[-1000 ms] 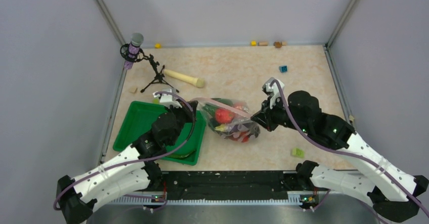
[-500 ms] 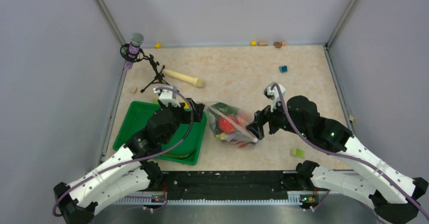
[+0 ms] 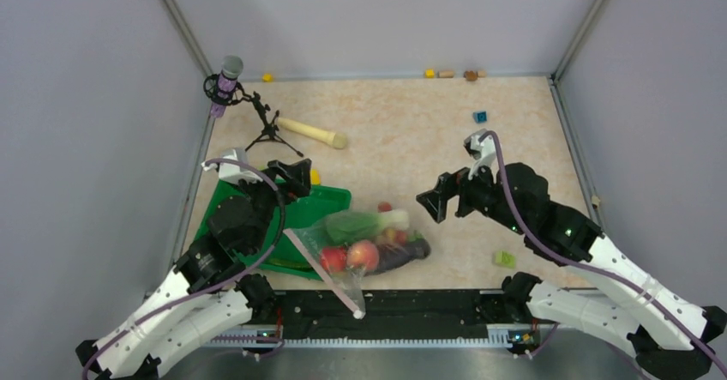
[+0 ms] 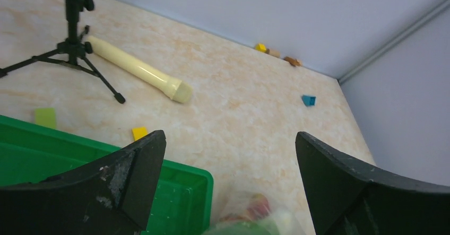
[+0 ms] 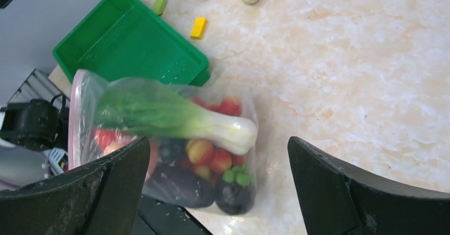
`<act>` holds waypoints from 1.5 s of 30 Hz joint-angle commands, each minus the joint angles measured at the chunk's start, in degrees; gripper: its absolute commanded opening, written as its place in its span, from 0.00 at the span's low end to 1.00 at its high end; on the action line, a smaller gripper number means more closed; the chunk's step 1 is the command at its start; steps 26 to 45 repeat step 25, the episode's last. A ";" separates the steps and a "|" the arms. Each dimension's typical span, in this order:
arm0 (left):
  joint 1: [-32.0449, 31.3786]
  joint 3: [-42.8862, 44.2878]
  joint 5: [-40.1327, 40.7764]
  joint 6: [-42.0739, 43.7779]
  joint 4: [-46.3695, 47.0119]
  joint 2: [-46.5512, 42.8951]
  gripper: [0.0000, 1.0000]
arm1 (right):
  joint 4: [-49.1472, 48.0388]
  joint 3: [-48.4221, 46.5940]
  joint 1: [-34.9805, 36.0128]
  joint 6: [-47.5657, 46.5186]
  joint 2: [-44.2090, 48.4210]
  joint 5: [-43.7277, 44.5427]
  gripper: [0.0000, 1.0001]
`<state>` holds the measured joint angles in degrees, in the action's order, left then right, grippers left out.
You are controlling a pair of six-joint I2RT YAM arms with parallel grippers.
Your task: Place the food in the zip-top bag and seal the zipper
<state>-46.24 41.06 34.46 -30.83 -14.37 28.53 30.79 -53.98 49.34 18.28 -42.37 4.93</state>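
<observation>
The zip-top bag point(image 3: 369, 244) lies flat on the table near the front edge, its left part over the green tray's corner. The food shows through it: bok choy point(image 5: 175, 115), a peach point(image 5: 200, 151), red strawberries point(image 5: 229, 106), an eggplant point(image 5: 178, 184) and a dark berry point(image 5: 236, 192). The pink zipper point(image 3: 324, 273) runs diagonally toward the front rail; whether it is sealed I cannot tell. My left gripper point(image 3: 290, 177) hangs open above the tray's far edge, away from the bag point(image 4: 254, 219). My right gripper point(image 3: 441, 200) is open, up and right of the bag point(image 5: 164, 134), holding nothing.
The green tray point(image 3: 300, 204) sits front left. A microphone on a tripod point(image 3: 227, 80) and a cream-yellow microphone stand behind it. Loose blocks lie about: yellow point(image 3: 315, 176), blue point(image 3: 480, 116), green point(image 3: 504, 259). Small pieces point(image 3: 446, 74) line the back wall.
Both grippers opened and let go of the bag. It dropped and slid toward the front edge. The left arm drew back left, the right arm barely moved.
</observation>
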 commanded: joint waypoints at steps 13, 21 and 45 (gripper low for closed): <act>0.05 3.47 18.72 -7.95 -11.10 4.17 0.97 | 3.47 2.67 -0.02 11.54 6.48 35.04 0.99; 0.10 2.64 19.99 -7.58 -11.53 3.60 0.97 | 5.44 3.92 -0.01 12.07 7.67 38.18 0.99; 0.03 2.16 19.60 -6.97 -10.79 3.77 0.97 | 6.54 3.39 -0.01 12.21 7.61 36.96 0.99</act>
